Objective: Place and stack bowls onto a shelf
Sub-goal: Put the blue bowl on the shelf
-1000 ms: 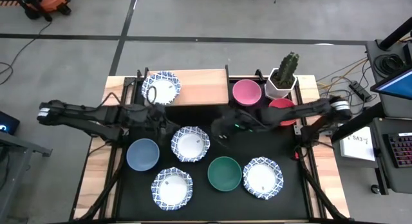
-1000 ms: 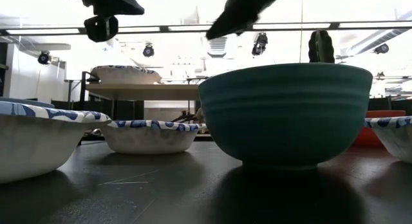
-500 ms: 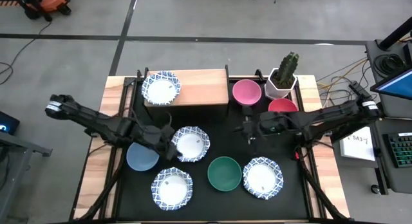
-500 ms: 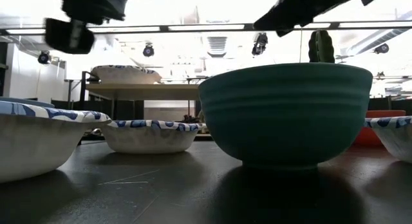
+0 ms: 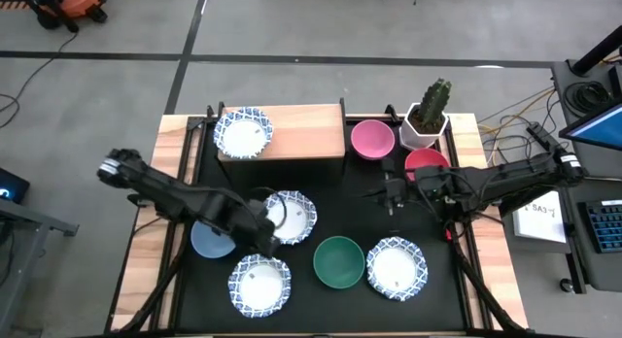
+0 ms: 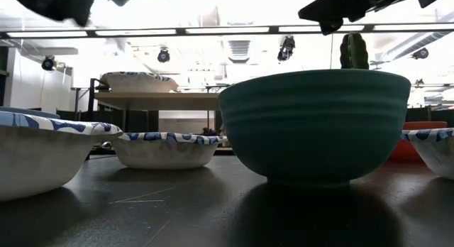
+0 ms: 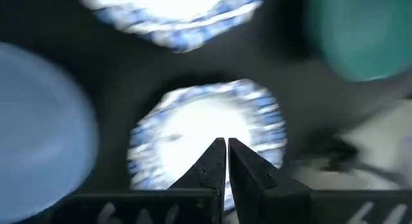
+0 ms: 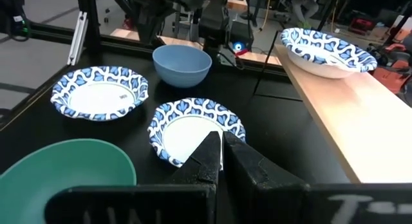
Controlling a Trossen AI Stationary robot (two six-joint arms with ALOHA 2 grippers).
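Note:
In the high view the light-wood shelf [image 5: 301, 132] carries one white, blue-rimmed bowl [image 5: 243, 133] on its left end. On the black mat sit three more white bowls [image 5: 291, 217], [image 5: 259, 283], [image 5: 396, 268], a grey-blue bowl [image 5: 209, 238], a dark green bowl [image 5: 338, 261], a pink bowl [image 5: 372, 139] and a red bowl [image 5: 428, 161]. My left gripper [image 5: 263, 237] is shut and empty. It hovers at the near-left rim of the middle white bowl, and a white bowl [image 7: 206, 127] shows beneath it. My right gripper [image 5: 388, 194], shut and empty, hangs beside the red bowl.
A white pot with a cactus [image 5: 426, 113] stands at the far right, next to the pink and red bowls. The shelf's middle and right end [image 5: 316, 134] are bare. In the low view the green bowl [image 6: 316, 126] fills the foreground. Cables lie beyond the table's right edge.
My left gripper has swung from beside the shelf toward the near edge, out over the middle white bowl and the grey-blue bowl. My right gripper has drawn back from the mat's centre toward the right edge, to beside the red bowl. No bowl has moved.

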